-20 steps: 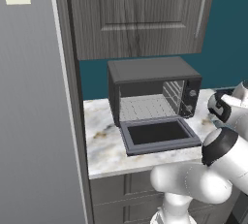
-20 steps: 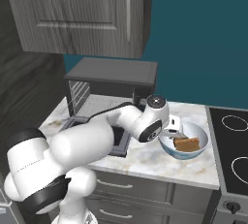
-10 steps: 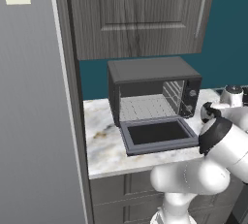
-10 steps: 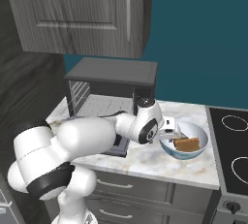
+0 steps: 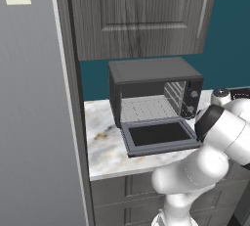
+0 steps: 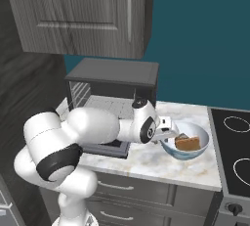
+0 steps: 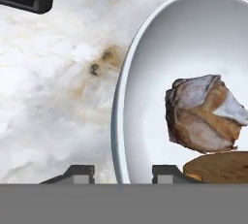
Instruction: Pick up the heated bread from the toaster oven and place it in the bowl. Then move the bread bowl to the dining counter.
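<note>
arm: rises from the base, elbow bent, forearm stretched out low over the surface (image 6: 146, 164) toward its right end | wrist: tipped downward | tool (image 7: 118, 172): pointing down, one dark fingertip (image 7: 77, 172) outside the bowl (image 7: 145, 72) rim, the other inside it | jaws: straddling the rim, part closed, contact unclear
</note>
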